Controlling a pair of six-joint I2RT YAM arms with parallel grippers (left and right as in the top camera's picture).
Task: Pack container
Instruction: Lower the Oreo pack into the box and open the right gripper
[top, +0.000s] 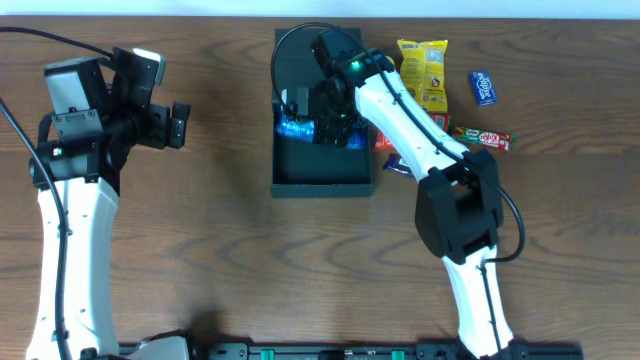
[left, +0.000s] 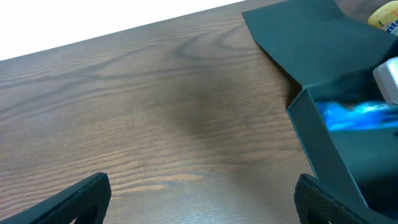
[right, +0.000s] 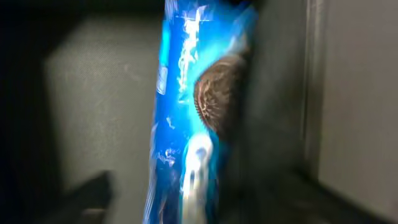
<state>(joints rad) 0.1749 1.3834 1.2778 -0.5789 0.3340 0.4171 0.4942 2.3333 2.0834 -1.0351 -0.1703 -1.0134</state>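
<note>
The container (top: 322, 178) is a matte black box standing open at the table's middle, its flap lid (top: 297, 60) folded back behind it. It also shows in the left wrist view (left: 323, 149). My right gripper (top: 335, 125) is down inside the box and open over a blue cookie packet (top: 297, 128). The packet fills the right wrist view (right: 186, 124) against the box's dark floor, and appears blurred in the left wrist view (left: 357, 115). My left gripper (top: 172, 125) is open and empty over bare wood, left of the box, with its fingertips at the bottom of its own view (left: 202, 202).
Right of the box lie a yellow snack bag (top: 423, 70), a small blue packet (top: 484, 87), a red wafer bar (top: 487, 136) and a red packet (top: 392, 160) partly under my right arm.
</note>
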